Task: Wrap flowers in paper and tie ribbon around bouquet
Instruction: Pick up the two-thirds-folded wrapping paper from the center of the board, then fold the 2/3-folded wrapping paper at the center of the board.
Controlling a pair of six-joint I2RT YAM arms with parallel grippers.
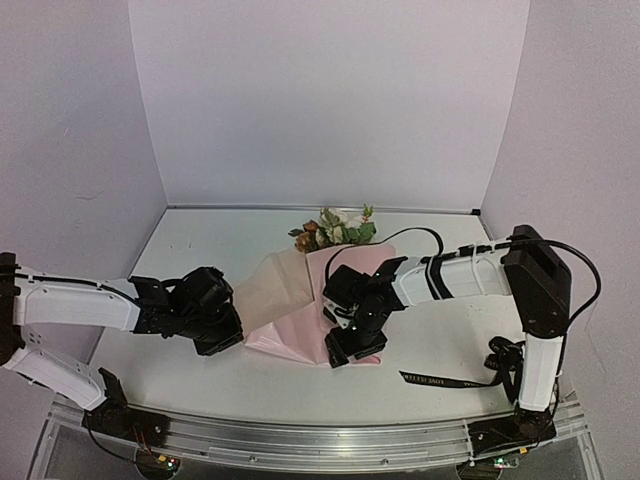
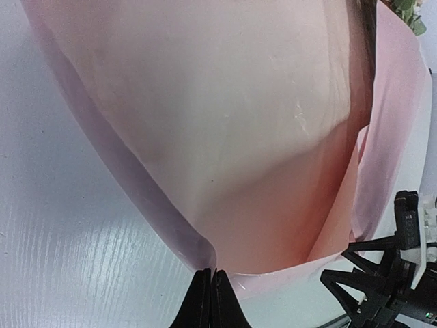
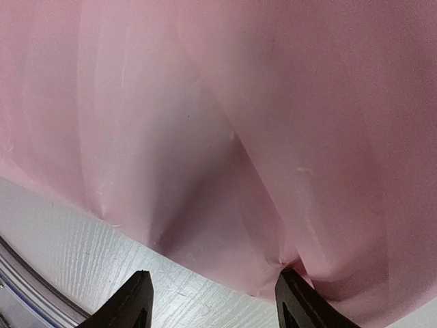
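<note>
Paper is seen at the middle of the table, folded loosely over itself, with one flap raised on the left side. The flowers are located at its far end, with the blooms protruding past the paper's edge; the stems are hidden. The left gripper is positioned at the paper's near-left edge, its jaws pressed together with the corner of the fold pinched at the tips. The right gripper is held low at the near-right edge, its jaws spread apart with nothing clamped; one fingertip is touching a crease of the sheet. The ribbon is laid flat on the table near the right arm's base, apart from the paper.
</note>
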